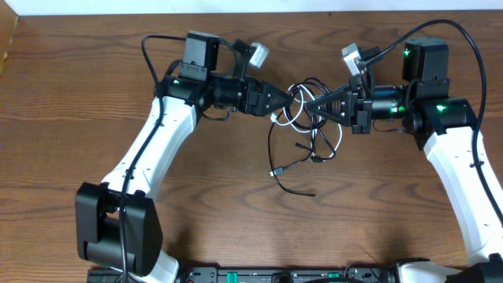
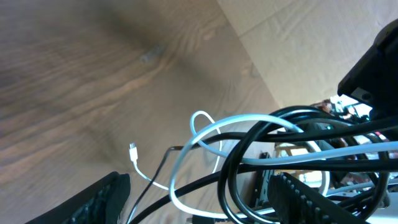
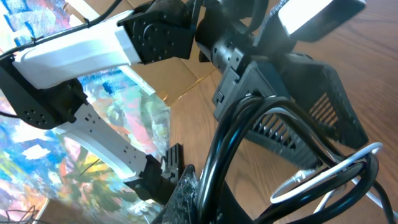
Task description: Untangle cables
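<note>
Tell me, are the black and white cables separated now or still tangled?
Still tangled. Overhead, the black cable and white cable loop through each other between the left gripper and right gripper; the left wrist view shows them interwoven.

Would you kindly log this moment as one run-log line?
left gripper: at tangle | right gripper: at tangle | black cable, white cable: still tangled, bundle lifted | table

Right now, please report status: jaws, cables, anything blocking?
Left gripper still open, closing; right gripper shut on the cable bundle. Black cable and white cable tangled, loops lifted between them. Nothing blocking.
</note>
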You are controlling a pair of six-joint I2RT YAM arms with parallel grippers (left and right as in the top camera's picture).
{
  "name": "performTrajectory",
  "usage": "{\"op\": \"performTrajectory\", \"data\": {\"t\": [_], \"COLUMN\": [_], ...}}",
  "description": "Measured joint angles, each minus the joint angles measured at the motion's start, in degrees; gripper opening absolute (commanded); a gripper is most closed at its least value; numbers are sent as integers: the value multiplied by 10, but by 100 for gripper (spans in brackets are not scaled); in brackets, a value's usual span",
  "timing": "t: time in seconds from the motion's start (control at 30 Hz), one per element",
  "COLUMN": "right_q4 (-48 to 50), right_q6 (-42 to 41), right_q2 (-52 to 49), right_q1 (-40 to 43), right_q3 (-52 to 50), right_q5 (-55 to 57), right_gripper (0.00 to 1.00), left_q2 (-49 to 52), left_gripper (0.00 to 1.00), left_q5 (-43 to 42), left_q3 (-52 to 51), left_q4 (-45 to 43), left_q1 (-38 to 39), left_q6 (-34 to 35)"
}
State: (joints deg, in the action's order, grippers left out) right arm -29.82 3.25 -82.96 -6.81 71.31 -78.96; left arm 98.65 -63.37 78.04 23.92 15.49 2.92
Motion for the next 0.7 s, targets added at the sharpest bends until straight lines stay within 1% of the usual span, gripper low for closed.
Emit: {"op": "performTrajectory", "data": {"t": [0.07,0.13,0.2,0.23,0.3,0.33,0.37,0.4,0.47,0.53,0.67,0.7], "right_q4": [0,0,-1,-1,-2,-6,-9,-17,-40,-80,-167,-173], "right_q6": [0,0,0,0,0,0,-1,-3,-19,-47,-133,-141], "right_q2": [0,0,0,0,0,0,0,0,0,0,0,0], "right_q1": [0,0,0,0,0,0,0,0,0,0,-1,-1], "right_q3": [0,0,0,0,0,0,0,0,0,2,2,2], "right_q5": [2,3,3,4,4,7,12,26,80,165,414,440], "right_gripper": [1,1,1,1,1,1,1,1,1,1,1,1], "left_q2": [5,8,10,10,10,10,10,10,10,10,10,10], "left_gripper": [68,57,43,41,29,22,19,13,9,8,7,7], "left_q5": [-4,-6,3,12,33,44,59,78,127,159,192,196], "left_q3": [0,0,0,0,0,0,0,0,0,-1,-1,-1], "left_q4": [0,0,0,1,5,10,17,27,51,62,64,64], "left_q1": [9,23,33,37,39,39,39,39,42,42,41,41], "left_q6": [-2,-3,-6,-5,-5,-5,-3,1,10,16,20,20]}}
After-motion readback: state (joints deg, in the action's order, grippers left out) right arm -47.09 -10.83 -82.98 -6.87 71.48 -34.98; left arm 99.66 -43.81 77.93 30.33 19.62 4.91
